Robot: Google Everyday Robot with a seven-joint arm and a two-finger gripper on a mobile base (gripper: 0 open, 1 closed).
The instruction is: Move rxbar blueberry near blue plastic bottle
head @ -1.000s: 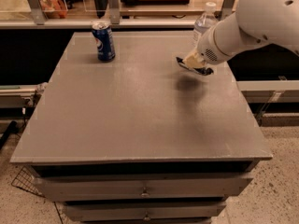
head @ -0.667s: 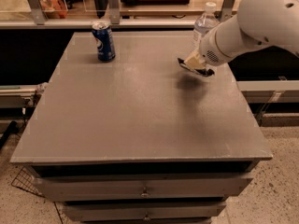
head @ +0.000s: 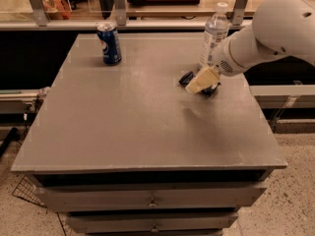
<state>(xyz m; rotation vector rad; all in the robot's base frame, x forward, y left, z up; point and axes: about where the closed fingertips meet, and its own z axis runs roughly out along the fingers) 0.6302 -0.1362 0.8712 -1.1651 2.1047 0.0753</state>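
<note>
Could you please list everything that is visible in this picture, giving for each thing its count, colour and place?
rxbar blueberry: one, dark, at the gripper on the right rear part of the table, partly hidden by it.
blue plastic bottle: one, clear with a white cap, upright near the right rear edge, just behind the gripper.
soda can: one, blue, upright at the left rear.
table: one, grey, centre of the view.
drawers: two visible, grey, under the table top.
arm: one, white, reaching in from the right.
gripper: one, cream, low over the table before the bottle.
</note>
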